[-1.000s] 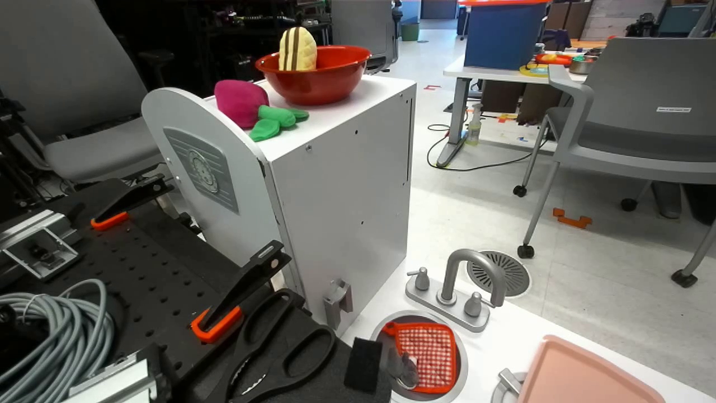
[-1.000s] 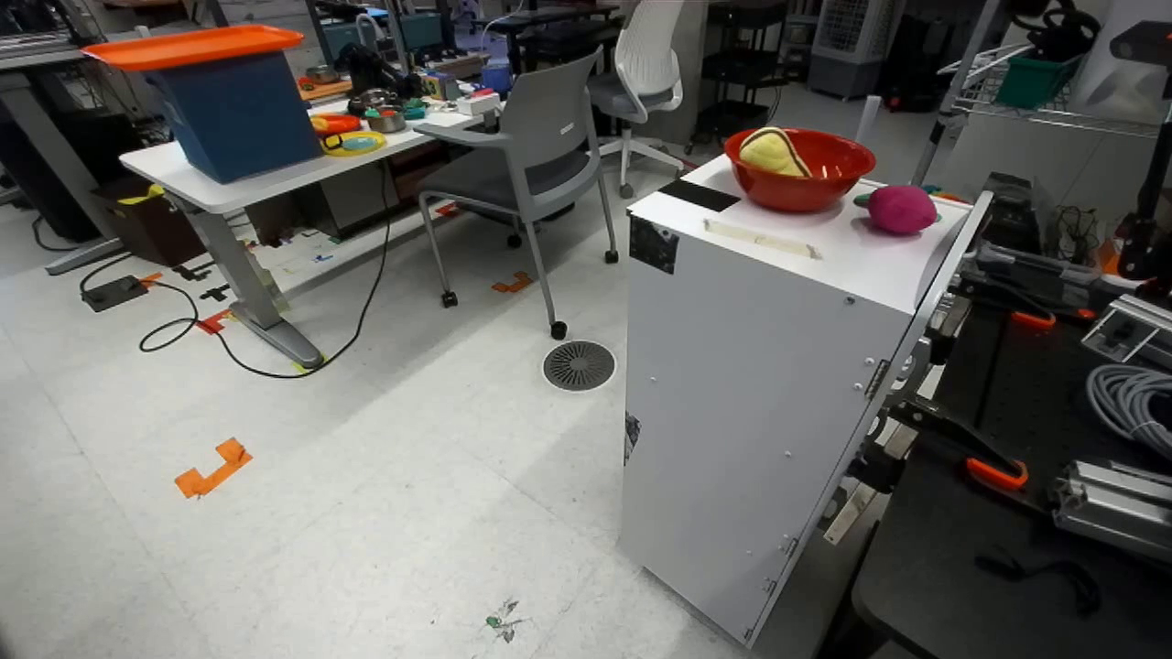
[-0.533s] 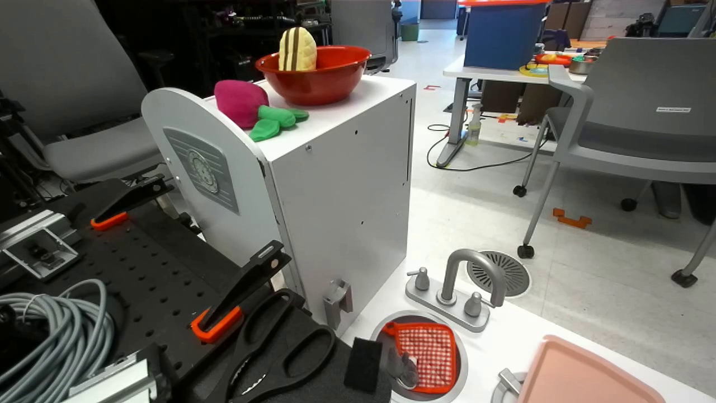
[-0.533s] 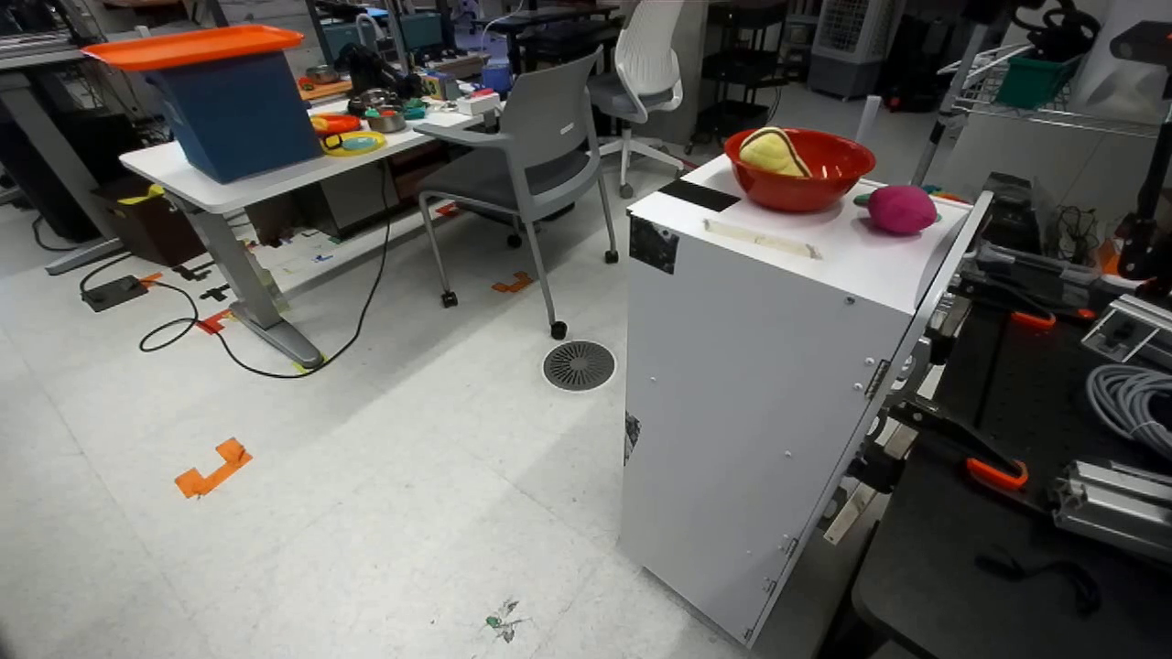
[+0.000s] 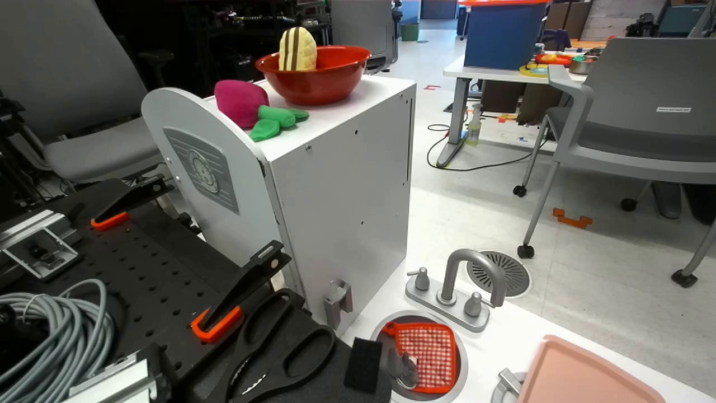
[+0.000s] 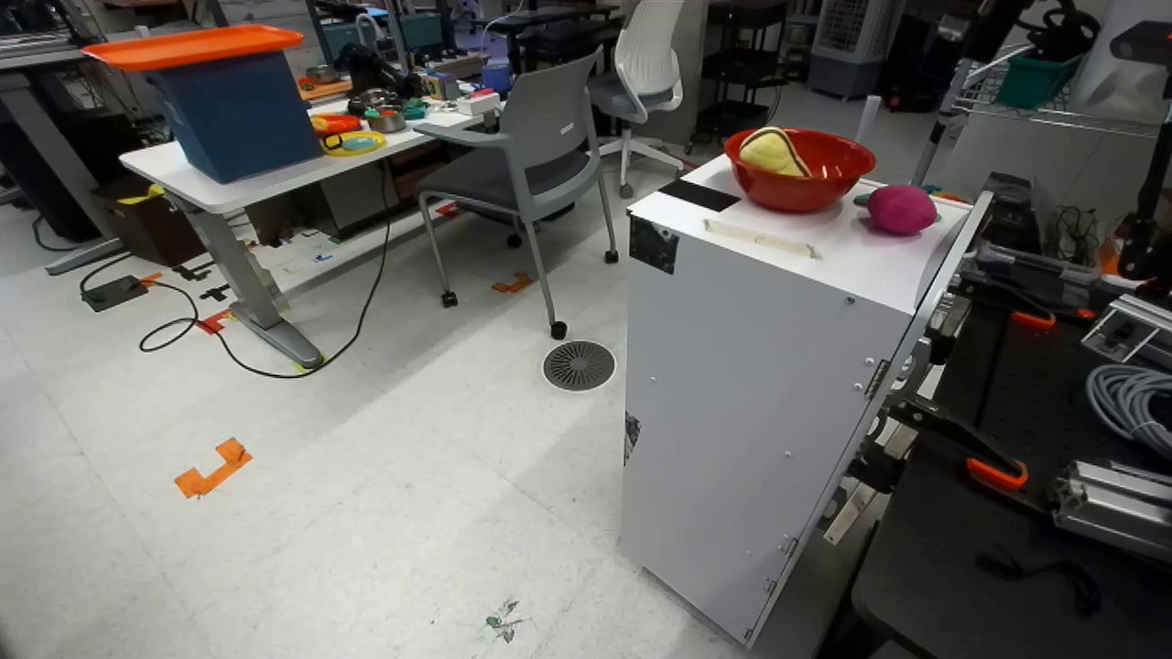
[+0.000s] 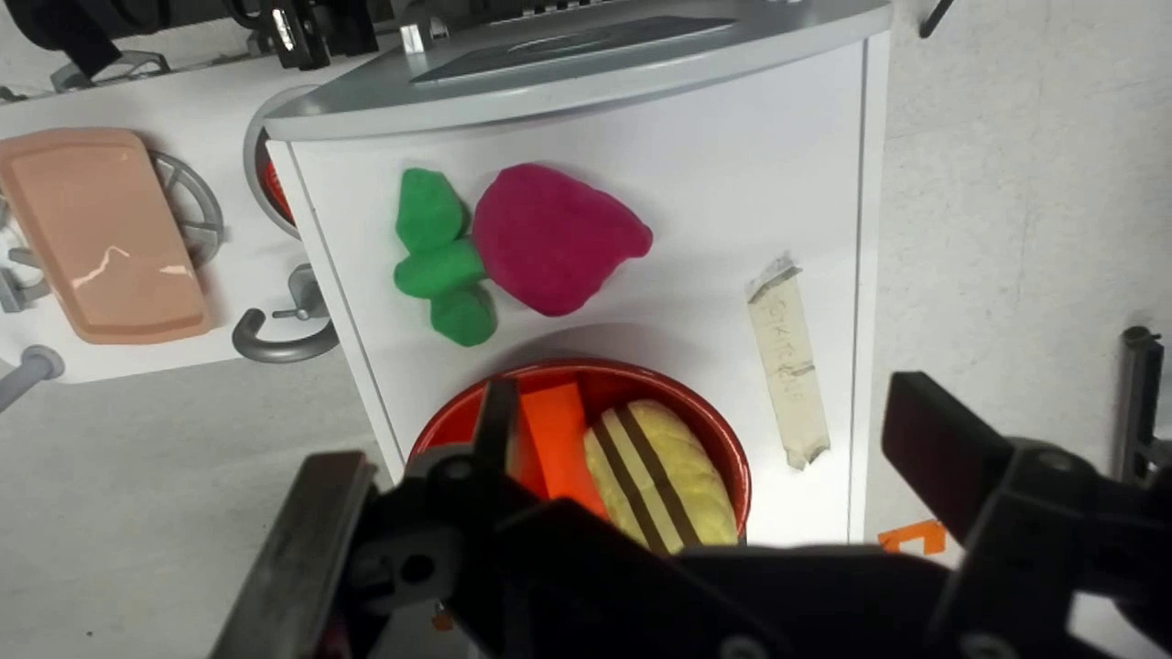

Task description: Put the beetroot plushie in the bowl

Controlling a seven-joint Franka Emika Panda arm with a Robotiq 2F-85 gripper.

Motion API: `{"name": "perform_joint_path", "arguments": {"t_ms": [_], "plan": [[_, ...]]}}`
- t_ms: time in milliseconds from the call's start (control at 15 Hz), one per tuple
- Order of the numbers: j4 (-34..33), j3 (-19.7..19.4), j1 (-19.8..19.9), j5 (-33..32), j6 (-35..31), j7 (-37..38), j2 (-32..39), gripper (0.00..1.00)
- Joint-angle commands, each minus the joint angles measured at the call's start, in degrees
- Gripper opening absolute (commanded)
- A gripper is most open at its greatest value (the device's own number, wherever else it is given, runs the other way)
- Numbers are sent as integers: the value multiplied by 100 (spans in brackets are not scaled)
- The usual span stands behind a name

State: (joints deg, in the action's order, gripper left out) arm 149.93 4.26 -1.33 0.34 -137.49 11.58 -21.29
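Note:
The beetroot plushie, a magenta body with green leaves, lies on its side on the white cabinet top in both exterior views (image 5: 240, 103) (image 6: 902, 210) and in the wrist view (image 7: 558, 240). The red bowl stands beside it in both exterior views (image 5: 321, 87) (image 6: 797, 192); its rim shows in the wrist view (image 7: 727, 429), partly hidden by my gripper. My gripper (image 7: 707, 394) is open and empty, its fingers wide apart. It is above the cabinet on the bowl's side, with one finger (image 7: 497, 416) across the bowl in the picture. The plushie is outside the jaws.
The bowl holds a yellow striped item (image 7: 673, 476) and an orange piece (image 7: 554, 430). The cabinet has a raised rounded grey panel (image 5: 190, 129) along the plushie's side. A toy sink with a faucet (image 5: 472, 280) and a pink tray (image 7: 105, 238) stand beside the cabinet.
A dark arm part at the top edge of an exterior view has come further down into the picture. The plushie and the bowl have not moved.

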Motion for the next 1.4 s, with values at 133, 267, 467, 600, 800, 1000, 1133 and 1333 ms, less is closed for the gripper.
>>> {"name": "perform_joint_path", "arguments": {"t_ms": [133,267,467,600,800,1000,1133,1333], "plan": [[22,-299,-52,470,-240,-511,381,100],[12,-348,-51,574,-238,-607,487,100],[-9,-373,-43,674,-183,-705,664,100],[7,-395,-27,707,-179,-725,781,100],[28,-403,21,678,-186,-649,912,100],[34,-416,75,576,-175,-568,980,100],[49,-422,134,506,-161,-506,984,100],[70,-445,250,433,-142,-442,985,100]]}}
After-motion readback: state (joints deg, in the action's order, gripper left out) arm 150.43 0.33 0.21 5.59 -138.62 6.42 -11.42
